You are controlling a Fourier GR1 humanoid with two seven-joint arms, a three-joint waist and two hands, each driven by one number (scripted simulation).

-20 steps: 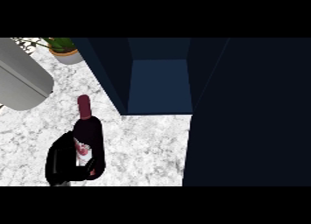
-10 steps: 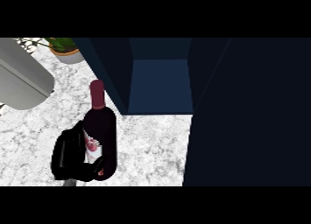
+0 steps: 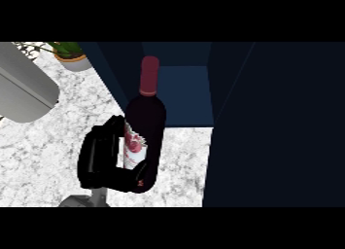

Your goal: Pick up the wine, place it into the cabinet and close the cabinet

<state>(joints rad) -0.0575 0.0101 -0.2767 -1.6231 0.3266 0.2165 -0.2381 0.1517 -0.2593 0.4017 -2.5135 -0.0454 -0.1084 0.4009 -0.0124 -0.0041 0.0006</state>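
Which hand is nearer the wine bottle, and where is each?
Left. The left hand curls its fingers round the lower body of the wine bottle, from its left; the right hand is out of view.

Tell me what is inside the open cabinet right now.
The cabinet interior shows only bare dark blue walls and floor; nothing stands in it. The wine bottle, held by the robot hand, sits in front of the opening and covers its lower left part, so that area is unseen.

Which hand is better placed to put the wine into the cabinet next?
Left. The left hand is curled round the wine bottle, whose neck points at the open cabinet just ahead. The right hand shows nowhere in the head view.
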